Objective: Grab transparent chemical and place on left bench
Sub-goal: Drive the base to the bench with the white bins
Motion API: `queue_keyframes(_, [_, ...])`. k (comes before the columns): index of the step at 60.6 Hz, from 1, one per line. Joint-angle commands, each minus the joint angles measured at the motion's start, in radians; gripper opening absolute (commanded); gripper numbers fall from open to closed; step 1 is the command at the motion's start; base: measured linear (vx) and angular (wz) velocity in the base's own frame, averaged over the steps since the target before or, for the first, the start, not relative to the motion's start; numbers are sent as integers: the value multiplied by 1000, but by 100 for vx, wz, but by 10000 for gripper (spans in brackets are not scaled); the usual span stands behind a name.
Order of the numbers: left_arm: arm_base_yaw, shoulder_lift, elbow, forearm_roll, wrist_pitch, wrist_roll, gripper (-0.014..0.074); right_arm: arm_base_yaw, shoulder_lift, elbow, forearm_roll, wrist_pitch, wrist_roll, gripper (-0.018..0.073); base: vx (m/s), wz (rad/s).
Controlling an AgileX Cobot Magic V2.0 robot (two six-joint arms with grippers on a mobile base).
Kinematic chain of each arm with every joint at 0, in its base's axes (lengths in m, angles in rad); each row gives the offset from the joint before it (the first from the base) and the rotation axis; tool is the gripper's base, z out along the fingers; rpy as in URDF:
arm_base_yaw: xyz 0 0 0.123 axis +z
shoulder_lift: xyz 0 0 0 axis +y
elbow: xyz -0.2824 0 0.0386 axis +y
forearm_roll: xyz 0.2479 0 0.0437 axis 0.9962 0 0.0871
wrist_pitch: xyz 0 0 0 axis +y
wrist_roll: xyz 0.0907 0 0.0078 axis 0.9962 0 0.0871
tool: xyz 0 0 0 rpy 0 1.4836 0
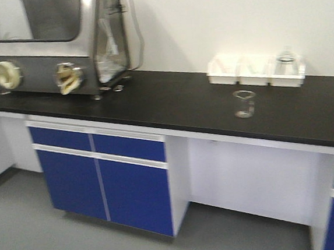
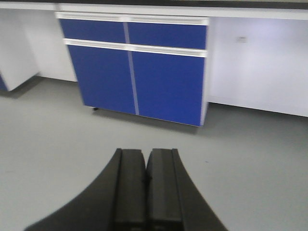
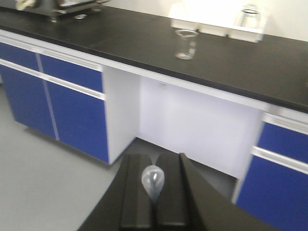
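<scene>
Transparent chemical (image 1: pixel 244 103) sits upright on left bench (image 1: pixel 171 104), just in front of the white bins (image 1: pixel 256 70), w/ right gripper (image 3: pixel 153 192) pinched shut on a clear pipette bulb (image 3: pixel 152 182), left gripper (image 2: pixel 146 185) closed & empty.

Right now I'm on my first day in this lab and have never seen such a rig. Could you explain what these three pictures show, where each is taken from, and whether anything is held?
This is a wheeled robot with two arms, each ending in a two-fingered gripper. One picture looks forward from the robot's body. The other two come from cameras on its wrists.

Ahead runs a wide matte black countertop over blue cabinets. On it stand a small clear glass beaker, three white plastic bins and a steel glove box.

The left gripper is shut and empty. The right gripper is shut on a small clear bulb, perhaps a dropper's top.
</scene>
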Motion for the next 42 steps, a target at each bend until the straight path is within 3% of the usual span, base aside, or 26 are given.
queue_keyframes(1, [-2, -19, 16, -1, -78, -8, -3, -6, -5, -29, -6, -82, -5, -4, 29, 62])
queue_keyframes(21, [-2, -19, 16, -1, -78, -8, -3, -6, -5, -29, -6, -82, -5, -4, 35, 42])
queue_keyframes(42, [-2, -19, 16, -1, -78, -8, -3, -6, -5, -29, -6, -82, -5, -4, 43, 0])
